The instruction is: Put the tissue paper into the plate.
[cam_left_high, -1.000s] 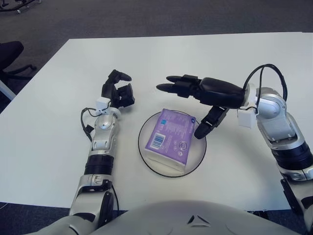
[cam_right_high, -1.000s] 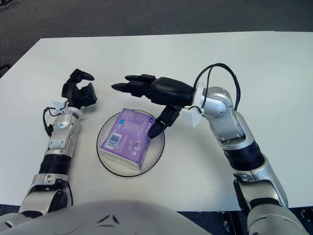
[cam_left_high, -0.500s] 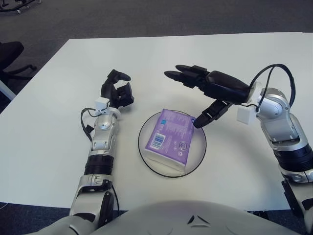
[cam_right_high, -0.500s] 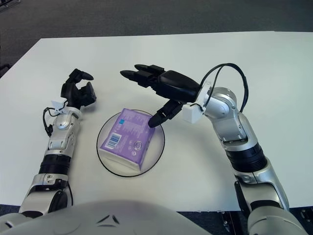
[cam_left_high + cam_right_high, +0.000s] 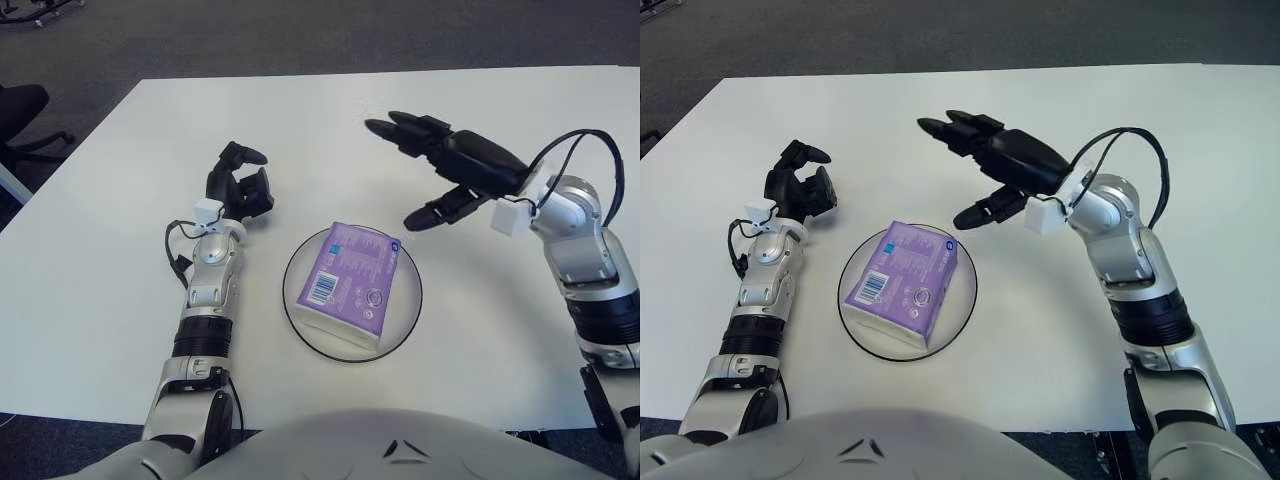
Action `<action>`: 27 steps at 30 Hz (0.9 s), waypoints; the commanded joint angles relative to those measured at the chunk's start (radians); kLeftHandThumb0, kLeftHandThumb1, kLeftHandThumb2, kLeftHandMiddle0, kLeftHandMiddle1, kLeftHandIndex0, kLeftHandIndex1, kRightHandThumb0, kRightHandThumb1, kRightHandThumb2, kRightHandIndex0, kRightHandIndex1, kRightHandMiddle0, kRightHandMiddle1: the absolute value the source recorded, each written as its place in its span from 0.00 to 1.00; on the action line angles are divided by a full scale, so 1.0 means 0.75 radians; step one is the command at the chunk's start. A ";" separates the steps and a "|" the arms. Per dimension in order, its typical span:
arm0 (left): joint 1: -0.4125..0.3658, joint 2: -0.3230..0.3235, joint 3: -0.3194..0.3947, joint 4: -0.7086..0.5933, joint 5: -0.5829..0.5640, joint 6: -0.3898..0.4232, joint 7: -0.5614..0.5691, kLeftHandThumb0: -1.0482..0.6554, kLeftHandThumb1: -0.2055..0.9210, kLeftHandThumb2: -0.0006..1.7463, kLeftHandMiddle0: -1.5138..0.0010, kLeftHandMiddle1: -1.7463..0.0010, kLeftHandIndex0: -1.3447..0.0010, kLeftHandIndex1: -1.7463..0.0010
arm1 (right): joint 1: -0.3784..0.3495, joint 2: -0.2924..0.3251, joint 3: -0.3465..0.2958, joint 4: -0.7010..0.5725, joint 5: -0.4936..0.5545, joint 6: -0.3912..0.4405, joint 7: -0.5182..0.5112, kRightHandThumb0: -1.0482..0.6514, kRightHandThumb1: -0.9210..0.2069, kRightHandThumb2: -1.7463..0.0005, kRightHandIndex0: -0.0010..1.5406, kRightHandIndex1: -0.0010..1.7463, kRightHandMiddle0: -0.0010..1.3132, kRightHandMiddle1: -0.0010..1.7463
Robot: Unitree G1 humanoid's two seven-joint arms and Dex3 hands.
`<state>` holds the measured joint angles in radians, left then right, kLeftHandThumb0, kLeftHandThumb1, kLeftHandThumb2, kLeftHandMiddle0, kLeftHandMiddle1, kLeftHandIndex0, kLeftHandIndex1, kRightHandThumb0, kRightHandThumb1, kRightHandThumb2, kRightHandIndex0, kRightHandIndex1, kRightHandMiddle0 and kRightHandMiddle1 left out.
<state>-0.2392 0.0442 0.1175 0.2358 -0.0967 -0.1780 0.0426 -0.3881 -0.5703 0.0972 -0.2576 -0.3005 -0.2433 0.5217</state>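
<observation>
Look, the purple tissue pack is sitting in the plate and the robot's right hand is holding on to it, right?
Not quite. The purple tissue pack is sitting in the plate, but the right hand is not holding it. The left eye view shows that hand open, up above the table and off to the pack's right, with a clear gap between them. The left hand rests on the table beside the plate.

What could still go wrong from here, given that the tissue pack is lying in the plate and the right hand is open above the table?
1. The tissue pack lies tilted in the plate, its near corner at the rim, so a nudge might tip it out.
2. The right hand hangs open just beyond the plate; a low sweep could clip the pack.
3. The left hand rests beside the plate and might bump its rim if it moves.
</observation>
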 commanded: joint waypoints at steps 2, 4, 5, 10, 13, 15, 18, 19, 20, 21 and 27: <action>0.250 -0.070 -0.002 0.148 -0.011 -0.013 -0.010 0.36 0.62 0.63 0.22 0.00 0.64 0.00 | 0.083 0.074 -0.047 0.011 -0.033 0.119 -0.120 0.04 0.00 0.75 0.06 0.04 0.00 0.13; 0.250 -0.069 -0.001 0.147 -0.012 -0.015 -0.011 0.36 0.62 0.63 0.22 0.00 0.64 0.00 | 0.100 0.107 -0.055 0.005 -0.028 0.170 -0.156 0.05 0.00 0.76 0.08 0.04 0.00 0.18; 0.250 -0.069 -0.001 0.147 -0.012 -0.017 -0.011 0.36 0.62 0.63 0.22 0.00 0.64 0.00 | 0.107 0.129 -0.061 -0.002 -0.022 0.210 -0.174 0.06 0.00 0.76 0.09 0.05 0.00 0.23; 0.256 -0.068 -0.008 0.133 0.000 -0.024 -0.002 0.36 0.61 0.64 0.21 0.00 0.64 0.00 | 0.127 0.226 -0.086 -0.064 0.017 0.435 -0.226 0.10 0.02 0.77 0.09 0.14 0.00 0.37; 0.261 -0.067 -0.015 0.119 0.011 -0.027 0.004 0.36 0.61 0.64 0.21 0.00 0.64 0.00 | 0.138 0.285 -0.104 -0.094 0.025 0.559 -0.267 0.12 0.06 0.74 0.05 0.27 0.00 0.43; 0.265 -0.066 -0.018 0.111 0.017 -0.028 0.007 0.36 0.61 0.64 0.21 0.00 0.64 0.00 | 0.147 0.319 -0.114 -0.110 0.030 0.624 -0.293 0.14 0.10 0.70 0.04 0.35 0.00 0.48; 0.269 -0.063 -0.024 0.106 0.026 -0.036 0.006 0.36 0.61 0.64 0.21 0.00 0.64 0.00 | 0.194 0.386 -0.165 -0.070 0.084 0.663 -0.355 0.18 0.16 0.64 0.06 0.44 0.00 0.54; 0.271 -0.062 -0.026 0.104 0.029 -0.038 0.007 0.36 0.61 0.64 0.21 0.00 0.64 0.00 | 0.205 0.407 -0.179 -0.049 0.101 0.663 -0.376 0.21 0.20 0.60 0.08 0.47 0.00 0.56; 0.271 -0.061 -0.027 0.103 0.030 -0.039 0.007 0.36 0.61 0.64 0.20 0.00 0.64 0.00 | 0.211 0.418 -0.185 -0.037 0.110 0.662 -0.387 0.23 0.22 0.57 0.09 0.49 0.00 0.58; 0.272 -0.061 -0.027 0.102 0.031 -0.039 0.007 0.36 0.61 0.64 0.20 0.00 0.64 0.00 | 0.211 0.423 -0.187 -0.034 0.113 0.664 -0.392 0.24 0.23 0.56 0.10 0.50 0.00 0.59; 0.291 -0.060 -0.040 0.066 0.049 -0.037 0.016 0.36 0.60 0.65 0.19 0.00 0.63 0.00 | 0.219 0.540 -0.244 0.008 0.222 0.713 -0.483 0.30 0.30 0.47 0.14 0.57 0.00 0.69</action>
<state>-0.2261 0.0456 0.1046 0.1919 -0.0796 -0.1907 0.0436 -0.2492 -0.2607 -0.0313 -0.2753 -0.2034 0.2455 0.2266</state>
